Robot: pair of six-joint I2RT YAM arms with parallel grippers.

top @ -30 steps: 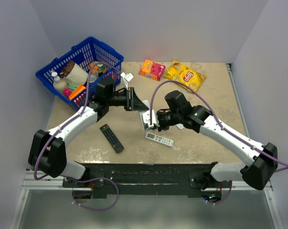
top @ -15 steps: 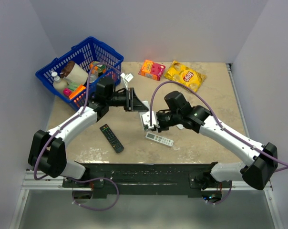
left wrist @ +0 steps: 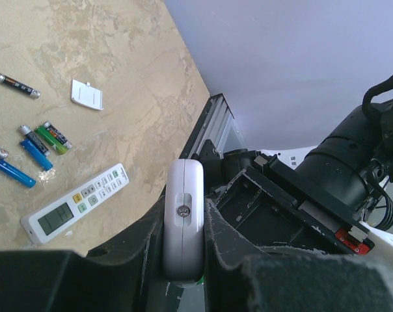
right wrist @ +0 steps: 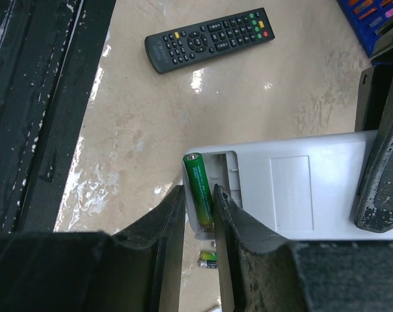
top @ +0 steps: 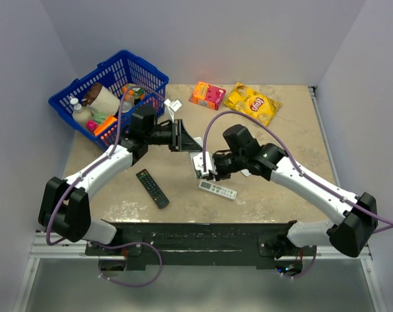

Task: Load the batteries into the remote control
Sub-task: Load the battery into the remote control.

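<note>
1. The table (top: 300,143) has a speckled tan, stone-look top that's slightly glossy.
2. The remote control (right wrist: 294,188) is a short, smooth white plastic slab held up off the table. The left gripper (left wrist: 183,214) is clamped tight across its front and back. Its plain back faces the right wrist cam, with the battery bay open at one end.
3. A black remote (right wrist: 209,39) lies flat, buttons up. A slimmer white remote (left wrist: 76,203) lies face up too.
4. The green battery (right wrist: 196,179) is a shiny little cylinder sitting in the open bay, and the right gripper (right wrist: 198,201) stands open around it.
5. The loose batteries (left wrist: 35,154), blue, green and dark, lie on the table just beside the slimmer white remote. A small white plastic panel (left wrist: 87,95) lies nearby.
</note>
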